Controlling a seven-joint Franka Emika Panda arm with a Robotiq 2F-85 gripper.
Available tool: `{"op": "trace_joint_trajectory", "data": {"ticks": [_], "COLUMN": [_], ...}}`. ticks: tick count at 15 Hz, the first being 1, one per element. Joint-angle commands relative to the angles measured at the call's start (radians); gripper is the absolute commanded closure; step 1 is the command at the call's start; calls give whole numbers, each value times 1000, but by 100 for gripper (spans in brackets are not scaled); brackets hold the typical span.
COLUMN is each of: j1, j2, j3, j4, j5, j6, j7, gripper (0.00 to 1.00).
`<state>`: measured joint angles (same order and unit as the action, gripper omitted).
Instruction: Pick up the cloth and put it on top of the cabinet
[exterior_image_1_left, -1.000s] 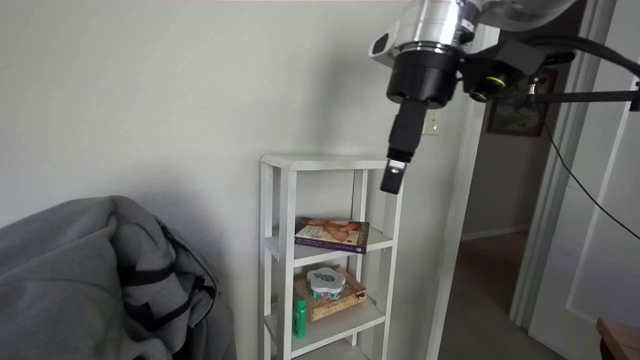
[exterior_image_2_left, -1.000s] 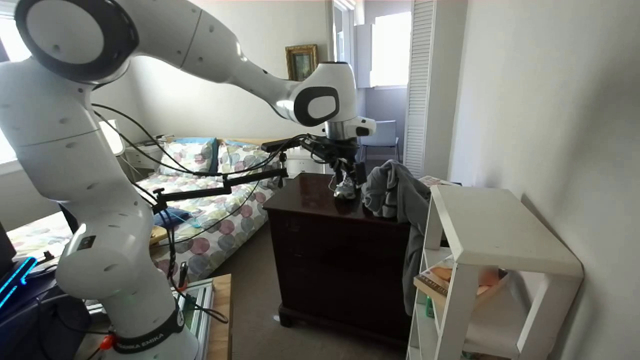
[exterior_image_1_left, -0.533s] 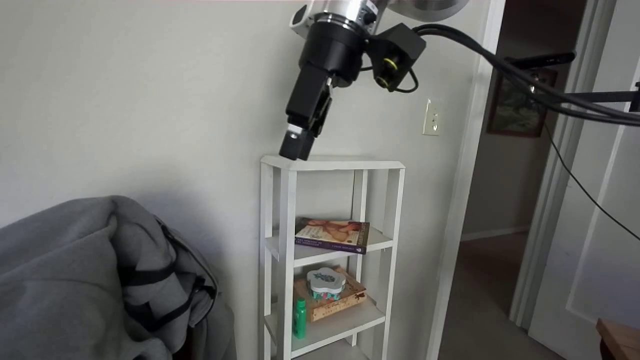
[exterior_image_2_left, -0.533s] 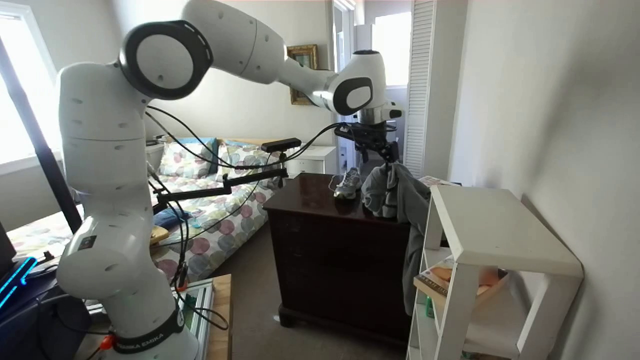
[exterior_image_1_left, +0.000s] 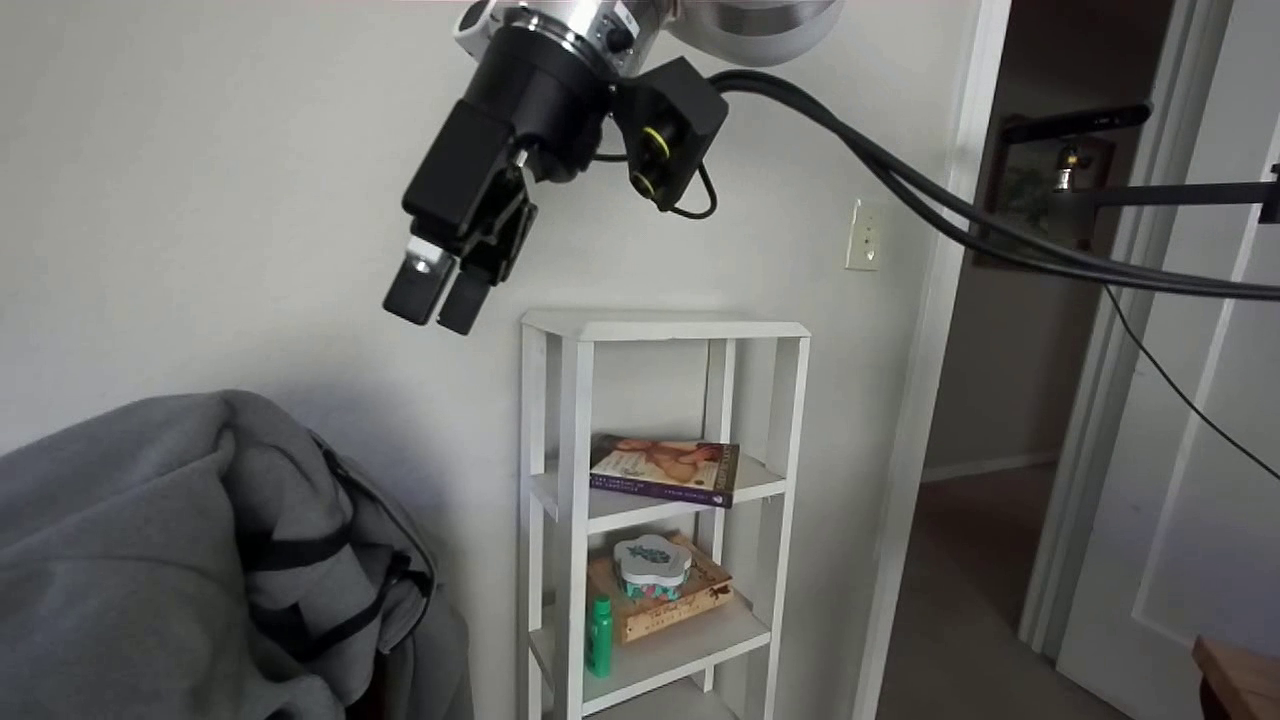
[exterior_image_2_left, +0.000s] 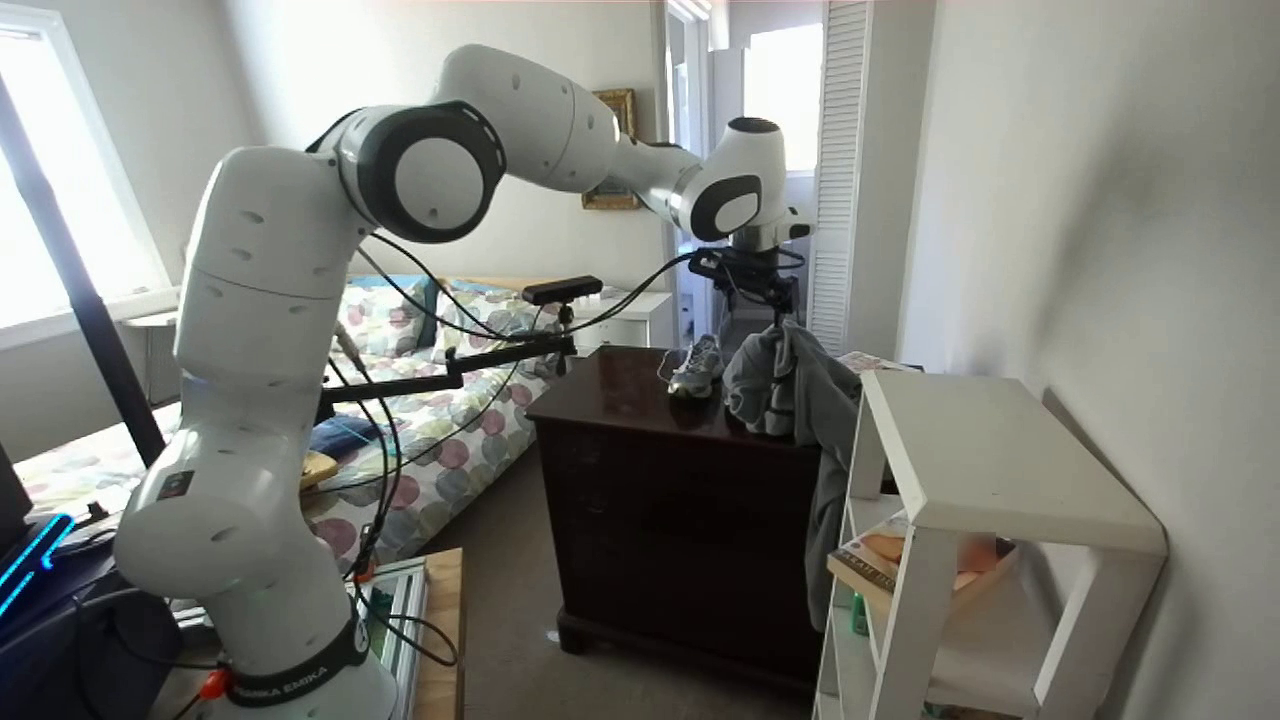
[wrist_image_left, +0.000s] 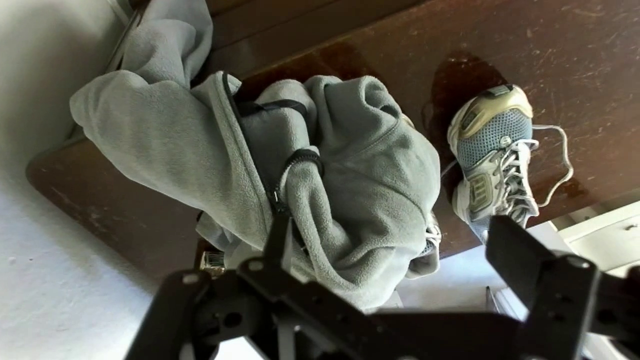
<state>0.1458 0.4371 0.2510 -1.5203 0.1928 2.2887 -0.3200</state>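
Jaws spread wide, the end effector hangs over the grey fleece jacket, and in an exterior view there's a clear gap between its tips and the fabric! The jacket itself: bunched in a heap on the dark wood counter, with one long fold spilling over the edge, down between the counter and the white shelf unit. Just beside it on the counter, sitting upright, there's a running shoe, and from under the fleece peeks a second shoe, mostly hidden! Over to the shelf unit, seen in both exterior views: a paperback lies on the tier below the top, and one tier further down a green bottle stands upright close by a lidded trinket box, flower-shaped and pale on top.
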Motion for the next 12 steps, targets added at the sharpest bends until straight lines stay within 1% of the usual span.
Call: {"op": "trace_joint_trajectory", "data": {"ticks": [1,5,6,8,12], "j1": [3,2,16,14,-3], "j2": [13,23,31,72,177], "j3": [1,2,-15,-15,11], "j4": [14,28,34,72,165], "j5": [-2,-2,-40,-52,-48], "j6": [-2,-2,7,39,72], "j7": [3,3,14,-16,-141], "gripper": [0,0,0,0,0]}}
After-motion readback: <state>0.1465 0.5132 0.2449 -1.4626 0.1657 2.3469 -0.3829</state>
